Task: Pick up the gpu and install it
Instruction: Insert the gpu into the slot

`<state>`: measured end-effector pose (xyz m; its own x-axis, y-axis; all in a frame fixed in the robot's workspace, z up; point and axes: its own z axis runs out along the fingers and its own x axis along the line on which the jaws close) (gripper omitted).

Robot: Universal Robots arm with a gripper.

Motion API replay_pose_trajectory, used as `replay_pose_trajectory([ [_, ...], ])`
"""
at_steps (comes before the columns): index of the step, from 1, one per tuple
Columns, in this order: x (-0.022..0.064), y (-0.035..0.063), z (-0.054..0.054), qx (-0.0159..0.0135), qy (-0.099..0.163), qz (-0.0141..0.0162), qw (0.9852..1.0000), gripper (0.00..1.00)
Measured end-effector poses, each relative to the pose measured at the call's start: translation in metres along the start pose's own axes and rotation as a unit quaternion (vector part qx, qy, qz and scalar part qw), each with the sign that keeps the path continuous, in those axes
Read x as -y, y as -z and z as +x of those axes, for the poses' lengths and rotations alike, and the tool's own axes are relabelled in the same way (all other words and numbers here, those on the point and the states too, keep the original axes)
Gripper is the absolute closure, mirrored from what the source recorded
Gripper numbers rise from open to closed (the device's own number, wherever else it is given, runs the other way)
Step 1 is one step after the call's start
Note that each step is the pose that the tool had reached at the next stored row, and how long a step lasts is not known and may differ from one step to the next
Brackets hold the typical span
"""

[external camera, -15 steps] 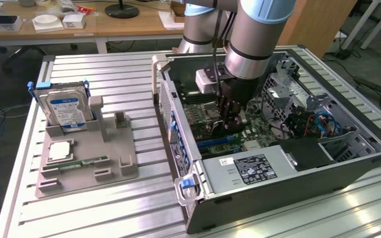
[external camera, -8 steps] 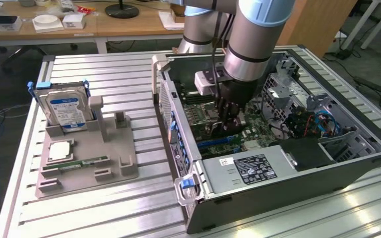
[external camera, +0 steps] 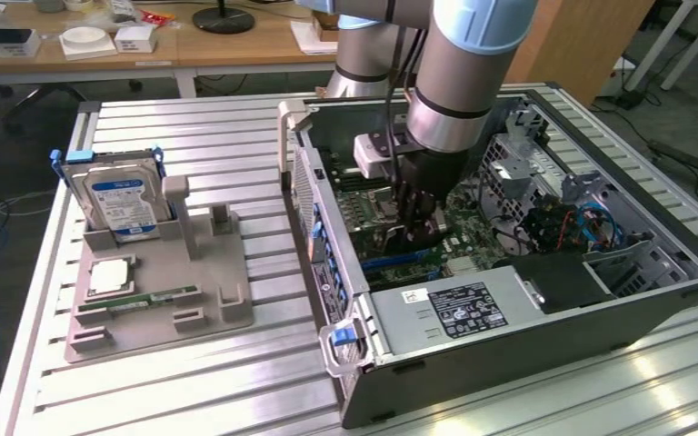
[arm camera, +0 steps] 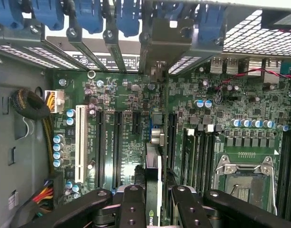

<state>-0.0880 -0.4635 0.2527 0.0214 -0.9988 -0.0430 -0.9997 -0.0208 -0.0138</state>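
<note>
At the centre of the exterior view, the arm [external camera: 453, 100] hangs into the open computer case [external camera: 507, 318] and hides much of the motherboard [external camera: 476, 241] behind it; the end effector [external camera: 420, 216] is a dark shape there, and what it carries is hard to make out from that side. From the wrist view the gpu [arm camera: 152, 159] is seen edge-on, a thin strip between the black fingers [arm camera: 131, 204], so both its faces are hidden, and the fingers are cut off by the frame edge. The end effector is clamped on the gpu, which stands upright over the motherboard beside long black slots [arm camera: 118, 142], its bracket end near a row of blue latches [arm camera: 88, 16]; whether its lower edge sits in a slot I cannot tell. Toward the exterior view's left, well apart from the case, a grey holder [external camera: 210, 300] on the slatted surface [external camera: 204, 391] carries an upright hard drive [external camera: 121, 195] and a RAM stick [external camera: 143, 298] standing on its long edge
</note>
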Motion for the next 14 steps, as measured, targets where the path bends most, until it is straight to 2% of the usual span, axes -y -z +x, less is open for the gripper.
replay_pose_trajectory([
  [6, -0.0003, -0.0025, 0.0001, -0.0001, 0.0, -0.0019, 1.0, 0.74],
  [14, 0.0017, -0.0027, 0.0002, 0.0001, 0.0, -0.0019, 1.0, 0.74],
])
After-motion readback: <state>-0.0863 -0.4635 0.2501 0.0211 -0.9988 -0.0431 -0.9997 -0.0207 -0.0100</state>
